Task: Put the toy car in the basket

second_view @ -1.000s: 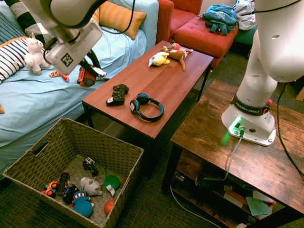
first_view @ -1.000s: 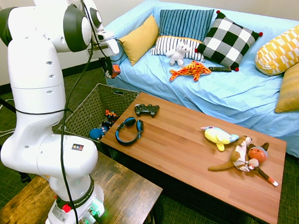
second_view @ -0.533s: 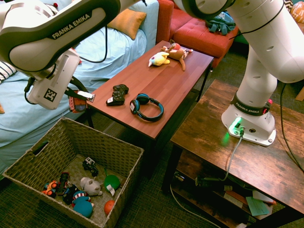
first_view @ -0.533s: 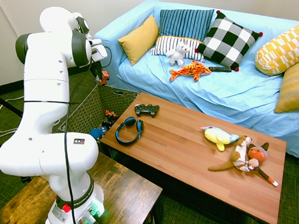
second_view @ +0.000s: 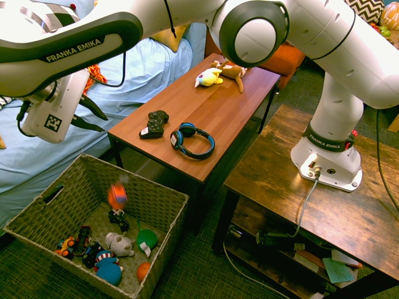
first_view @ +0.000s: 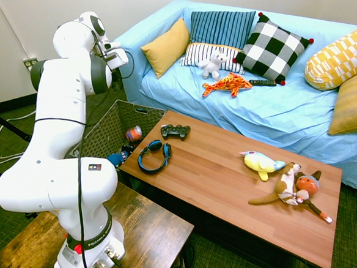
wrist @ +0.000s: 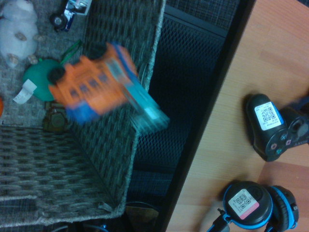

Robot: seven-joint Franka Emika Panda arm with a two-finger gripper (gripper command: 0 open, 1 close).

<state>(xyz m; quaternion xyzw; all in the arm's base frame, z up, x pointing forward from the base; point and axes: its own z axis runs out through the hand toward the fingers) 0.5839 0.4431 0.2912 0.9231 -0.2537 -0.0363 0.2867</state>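
Toy car [second_view: 117,195]: an orange-and-blue blur in mid-air, inside the mouth of the basket and above the toys on its floor; touched by nothing. In the wrist view [wrist: 104,87] it was smeared by motion, orange body with blue patches and a pale end, seen over the basket wall.
Basket [second_view: 159,193]: large dark woven wicker, on the carpet between the sofa and the end of the coffee table; also seen in the first exterior view [first_view: 105,130].
Basket contents: a small dark toy vehicle [second_view: 118,218], a grey plush [second_view: 118,244], a green ball [second_view: 147,239], further small toys in the near corner.
Gripper [second_view: 87,115]: above the basket's sofa-side rim, pointed downward at a slant; the two dark fingers stood apart with nothing between them, the car released.
Coffee table [second_view: 212,106]: reddish wood.
On the table: a black gamepad [second_view: 154,123], blue-and-black headphones [second_view: 192,139], plush toys [second_view: 223,70] at the far end.
Sofa [first_view: 275,112]: covered in light blue cloth, bearing cushions, a white plush [first_view: 212,64] and an orange plush fish [first_view: 227,83].
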